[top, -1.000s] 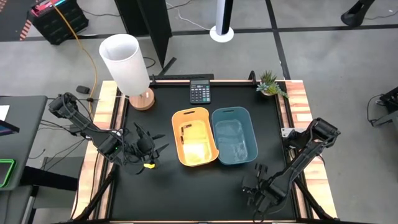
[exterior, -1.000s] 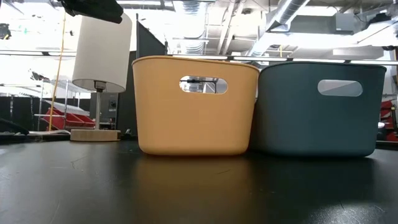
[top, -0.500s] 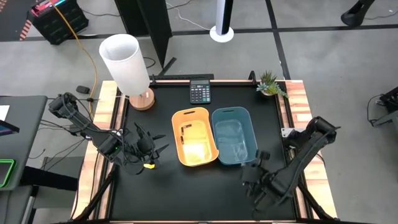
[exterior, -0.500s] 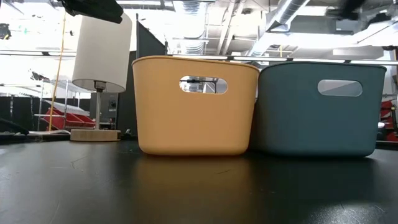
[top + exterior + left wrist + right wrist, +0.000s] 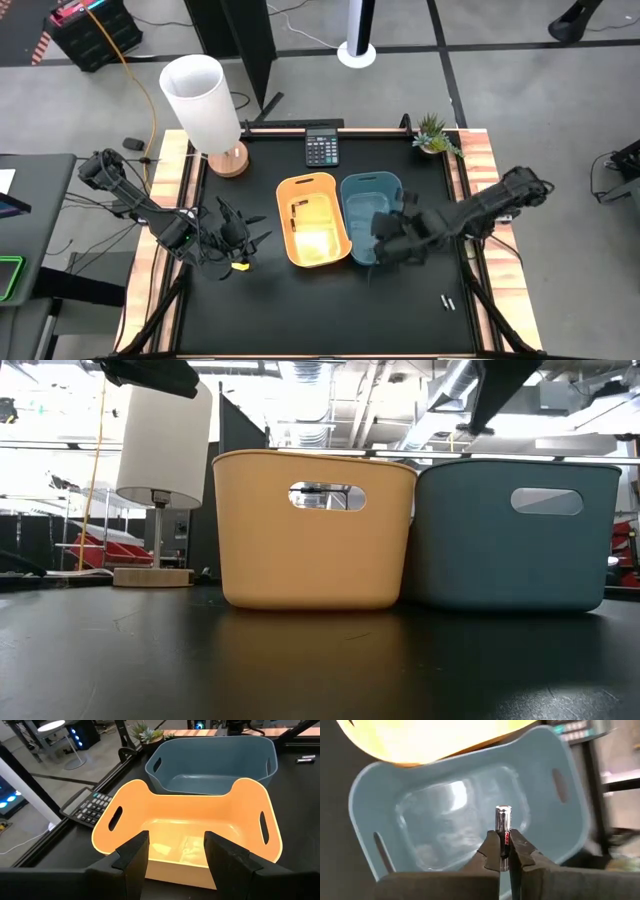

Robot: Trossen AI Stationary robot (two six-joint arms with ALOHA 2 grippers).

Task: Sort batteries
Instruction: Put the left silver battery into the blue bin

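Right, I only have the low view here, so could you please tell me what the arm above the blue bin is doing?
Observer: That is the right gripper, shut on a silvery battery that it holds over the blue bin.
Operator: Thank you. Are any batteries lying outside the bins?
Observer: Yes, two loose batteries lie on the table near its front right corner, apart from the blue bin.
Operator: And where is the left arm, please?
Observer: The left gripper waits open on the left of the orange bin, facing it.
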